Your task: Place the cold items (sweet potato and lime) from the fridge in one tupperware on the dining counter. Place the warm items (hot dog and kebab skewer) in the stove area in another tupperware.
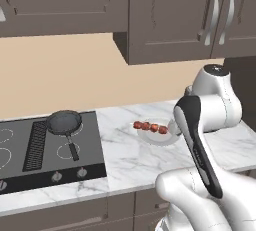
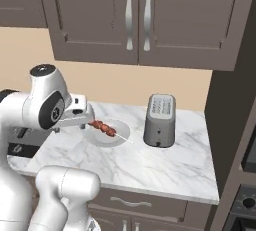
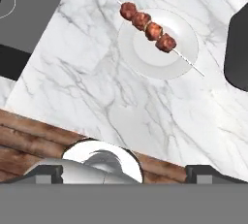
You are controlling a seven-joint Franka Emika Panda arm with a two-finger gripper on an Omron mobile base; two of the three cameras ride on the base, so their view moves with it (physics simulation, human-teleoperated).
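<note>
The kebab skewer (image 1: 150, 126) (image 2: 103, 128) (image 3: 147, 26), a thin stick with reddish-brown chunks, lies across a white plate (image 1: 161, 139) (image 2: 120, 138) (image 3: 145, 62) on the marble counter of the stove area (image 1: 130, 161). The black cooktop (image 1: 95, 147) (image 3: 29, 5) sits to the plate's left. My gripper (image 2: 82, 115) (image 3: 128, 173) hovers above the counter's front part, short of the plate, open with nothing between its fingers. Hot dog, sweet potato, lime, fridge, both tupperware and the dining counter are out of view.
A dark frying pan (image 1: 64, 122) rests on the cooktop's back burner. A grey toaster (image 2: 159, 120) (image 3: 237, 48) stands on the counter just right of the plate. Brown wall cabinets (image 2: 135, 20) hang above. Bare marble lies between the plate and the counter's front edge.
</note>
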